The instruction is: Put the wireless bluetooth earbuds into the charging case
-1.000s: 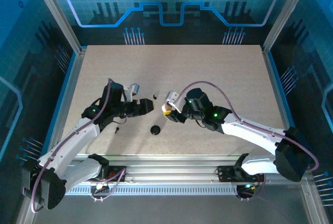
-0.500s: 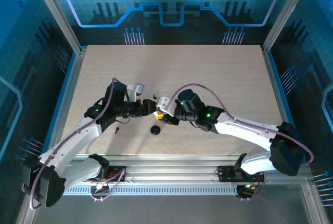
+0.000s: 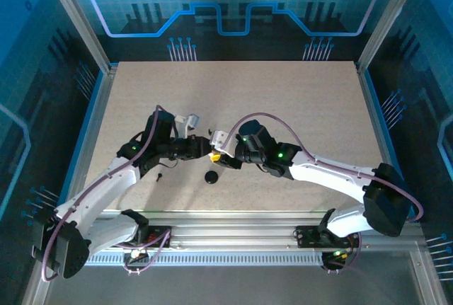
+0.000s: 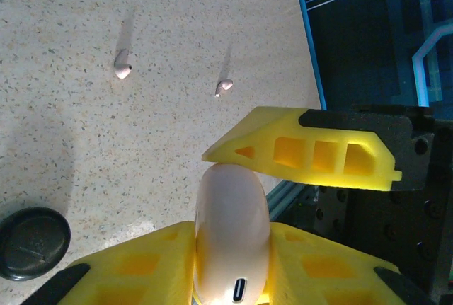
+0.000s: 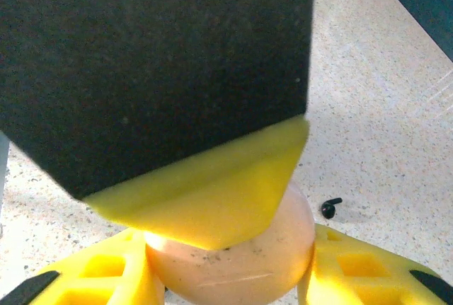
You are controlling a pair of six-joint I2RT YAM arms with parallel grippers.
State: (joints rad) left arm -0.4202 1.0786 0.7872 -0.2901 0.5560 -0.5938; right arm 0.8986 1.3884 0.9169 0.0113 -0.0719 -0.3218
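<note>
Case gripped from both sides
My left gripper and right gripper both clamp the charging case mid-table; whitish earbuds lie loose nearby. I'd hold one side firm, easing it open.

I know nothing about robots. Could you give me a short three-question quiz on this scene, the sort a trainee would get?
1. True or false: the white charging case lies loose on the table, well away from the left gripper and the right gripper.
2. How many whitish earbuds lie on the table in the left wrist view? A) one B) two C) four
3. Fill the gap: in the right wrist view, the lone earbud on the table is ___ in colour.

Key: 1 false, as both grippers' fingers are closed against the case, up off the table. 2 B. 3 black.
</note>
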